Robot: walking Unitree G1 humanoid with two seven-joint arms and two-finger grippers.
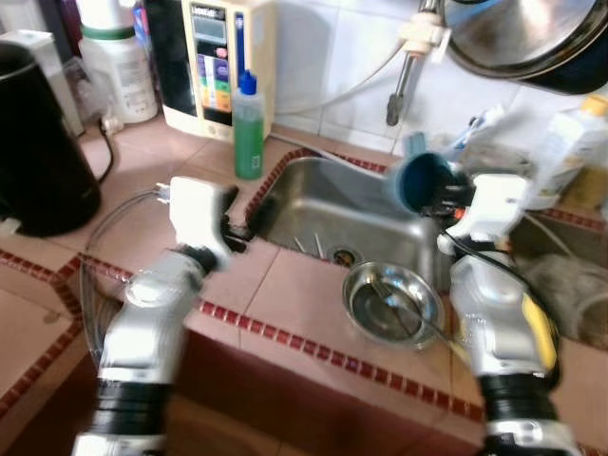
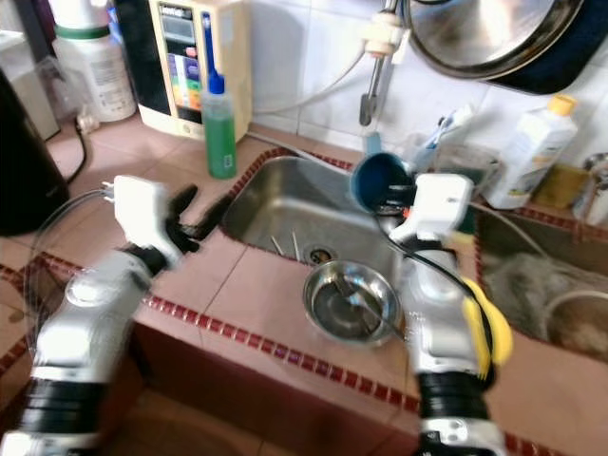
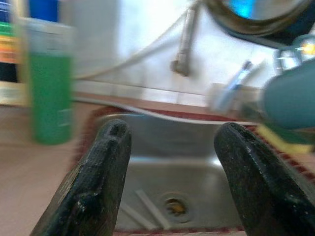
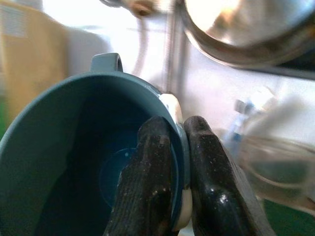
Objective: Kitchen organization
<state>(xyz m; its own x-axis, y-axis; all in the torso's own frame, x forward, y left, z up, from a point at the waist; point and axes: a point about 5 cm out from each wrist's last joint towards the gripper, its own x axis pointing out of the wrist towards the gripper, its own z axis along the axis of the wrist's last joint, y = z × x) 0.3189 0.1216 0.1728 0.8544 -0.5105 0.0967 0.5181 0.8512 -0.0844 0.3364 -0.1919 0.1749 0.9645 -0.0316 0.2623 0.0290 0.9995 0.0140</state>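
The right end effector (image 4: 172, 147) pinches the rim of a blue cup (image 4: 74, 147) above the sink (image 1: 323, 204). The left end effector (image 3: 170, 162) is apart, near the sink's edge.

The sink (image 1: 323, 204) and the small bowl (image 1: 392, 302) beside it are bare shiny metal. The blue cup (image 4: 74, 157) looks like smooth matt plastic. The tabletop (image 1: 142, 157) is matt terracotta tile. The green bottle (image 1: 249, 128) is translucent plastic. Each tool's fingers (image 3: 93, 191) are rough, dull black. The hanging pan (image 2: 475, 33) is polished metal.
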